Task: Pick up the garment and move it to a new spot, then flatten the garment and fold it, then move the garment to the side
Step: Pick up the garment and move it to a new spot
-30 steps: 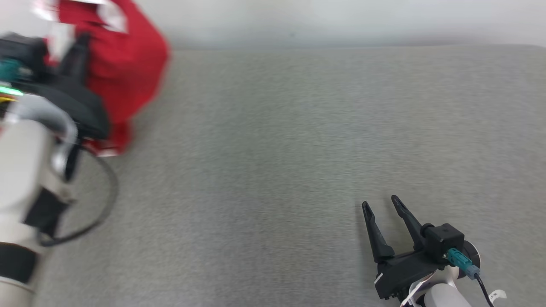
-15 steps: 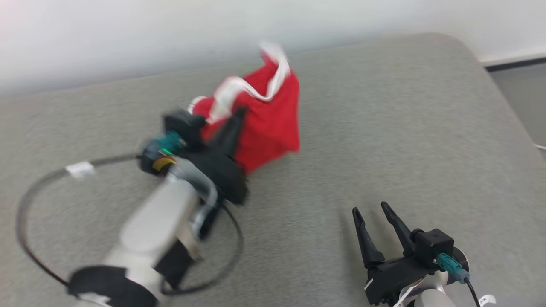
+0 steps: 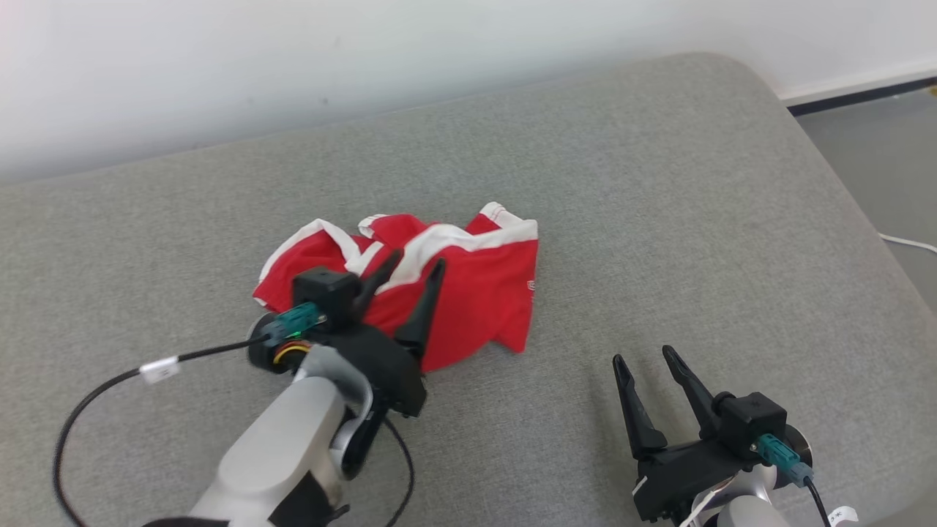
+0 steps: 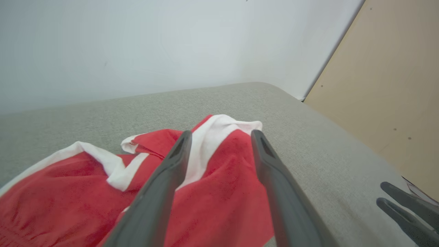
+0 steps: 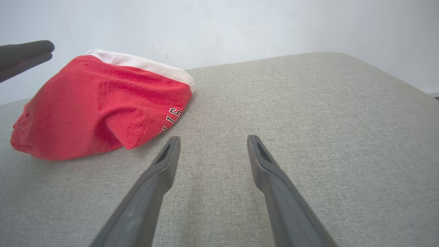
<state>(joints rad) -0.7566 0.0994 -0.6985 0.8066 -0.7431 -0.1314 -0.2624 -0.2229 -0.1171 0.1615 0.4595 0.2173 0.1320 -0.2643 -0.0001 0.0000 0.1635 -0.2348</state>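
The garment (image 3: 476, 293) is red with white trim and lies crumpled in a heap on the grey cushion (image 3: 659, 183), left of centre. My left gripper (image 3: 419, 260) hovers over its near side, open, and the cloth lies loose below the fingers. Along those fingers in the left wrist view, the left gripper (image 4: 221, 132) stands apart over the garment (image 4: 68, 192). My right gripper (image 3: 643, 355) is open at the lower right, off the cloth. In the right wrist view the right gripper (image 5: 213, 138) points at bare cushion, with the garment (image 5: 103, 103) to its upper left.
A white wall runs behind the cushion. The cushion's rounded right edge drops to grey floor with a white cable (image 3: 908, 241). A beige panel (image 4: 394, 85) stands beyond that edge. My left arm's black cable (image 3: 95, 388) loops over the cushion's near left.
My left gripper went from shut on the hanging garment to open, and the garment dropped into a heap on the cushion. The head camera also swung. The right gripper stayed open.
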